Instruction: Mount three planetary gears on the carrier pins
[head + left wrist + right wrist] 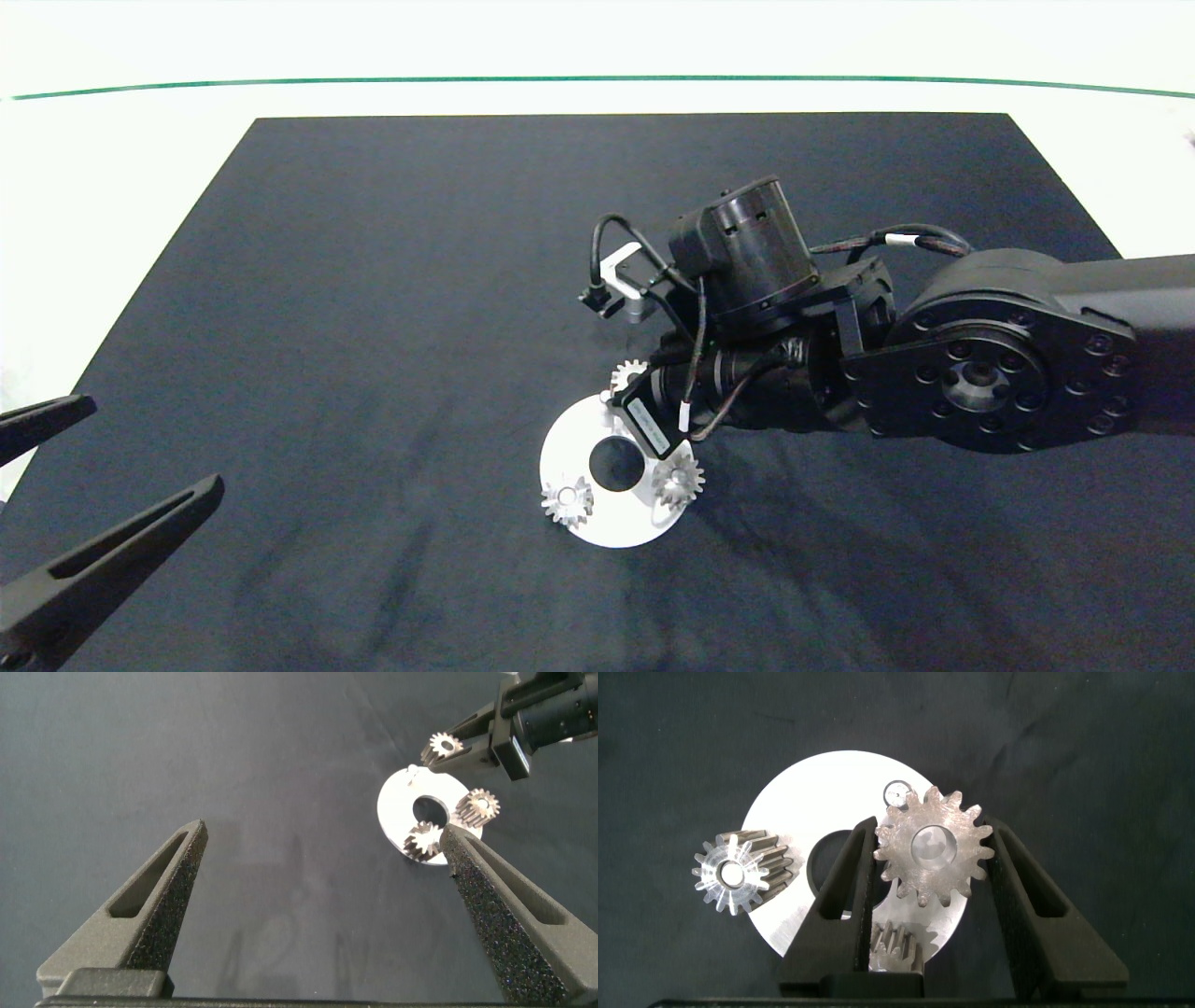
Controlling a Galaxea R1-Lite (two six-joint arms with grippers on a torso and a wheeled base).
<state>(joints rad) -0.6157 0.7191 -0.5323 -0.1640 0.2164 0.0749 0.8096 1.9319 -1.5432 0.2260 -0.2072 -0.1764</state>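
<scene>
- My left pincer [89,490] hung released at the left edge of the worktop [373,280], its fingers spread wide, well apart from the work and idle.
- The white disc [607,523] lay flat on the dark mat near the middle of the worktop, with its large round hole showing.
- On the disc's left side one gear [567,501] already sat on its peg, teeth up.
- A second gear [678,482] sat on the peg at the disc's right side, just beside the hole.
- My right pincer [934,849] was clenched on the third gear [932,849], one finger against each flank, holding it level above the far edge of the disc.
- The last bare peg [896,792] showed just beside the held gear's teeth, not under its bore, so the gear was not yet lined up.
- I judged this the last step of the task: two gears on, the third in my grip.
- The next move, as I saw it, called for a small sideways shift to bring the bore over that peg, then a straight drop, with a slight turn if the bore caught on the peg, and only then letting go.
</scene>
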